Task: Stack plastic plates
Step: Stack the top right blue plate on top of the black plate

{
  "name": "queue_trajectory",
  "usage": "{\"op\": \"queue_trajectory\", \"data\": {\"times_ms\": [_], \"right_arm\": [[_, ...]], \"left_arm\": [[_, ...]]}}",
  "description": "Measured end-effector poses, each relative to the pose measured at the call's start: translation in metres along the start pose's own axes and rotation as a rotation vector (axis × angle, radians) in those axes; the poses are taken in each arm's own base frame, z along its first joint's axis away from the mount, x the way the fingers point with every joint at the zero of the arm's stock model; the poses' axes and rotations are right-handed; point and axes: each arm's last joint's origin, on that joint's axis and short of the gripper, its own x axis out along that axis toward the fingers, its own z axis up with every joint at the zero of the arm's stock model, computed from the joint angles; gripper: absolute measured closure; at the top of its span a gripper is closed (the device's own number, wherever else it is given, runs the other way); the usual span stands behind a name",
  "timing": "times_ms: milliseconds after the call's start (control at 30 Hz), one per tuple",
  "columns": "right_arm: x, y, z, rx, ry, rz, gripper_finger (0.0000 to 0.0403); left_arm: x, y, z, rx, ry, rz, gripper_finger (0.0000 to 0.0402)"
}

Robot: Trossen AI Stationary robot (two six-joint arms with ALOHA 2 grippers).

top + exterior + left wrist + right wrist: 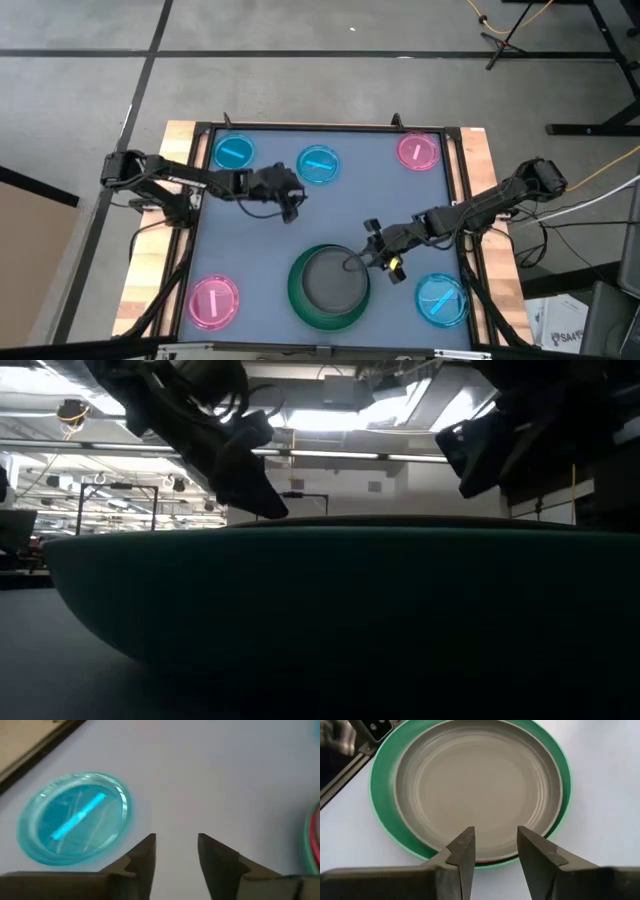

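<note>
Surface: pale blue-grey tabletop (260, 255) | Landmark: round dark grey plastic plate (331, 279) nested in large round green plastic plate (297, 294) | Right gripper (366, 255) at green plate's rim, jaws spread, empty | Left gripper (292, 200) beyond it, beside small translucent blue plate (318, 165), jaws spread | Room: grey floor (300, 80).

Even overhead light on table; low view dim, backlit by ceiling lights (330, 420).

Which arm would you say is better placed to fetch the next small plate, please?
Probably left: its open hand hovers beside the blue plate, while the right hand sits over the grey-on-green stack.
</note>
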Motion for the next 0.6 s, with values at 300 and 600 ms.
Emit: {"op": "queue_trajectory", "data": {"times_ms": [300, 600], "right_arm": [[0.006, -0.001, -0.018, 0.153, -0.059, -0.099, 0.0267], [0.006, -0.005, -0.024, 0.248, -0.058, -0.229, 0.0267]], "left_arm": [[0.012, 0.055, 0.004, 0.109, 0.043, 0.107, 0.0193], [0.059, 0.078, 0.004, 0.248, 0.283, -0.074, 0.0192]]}}
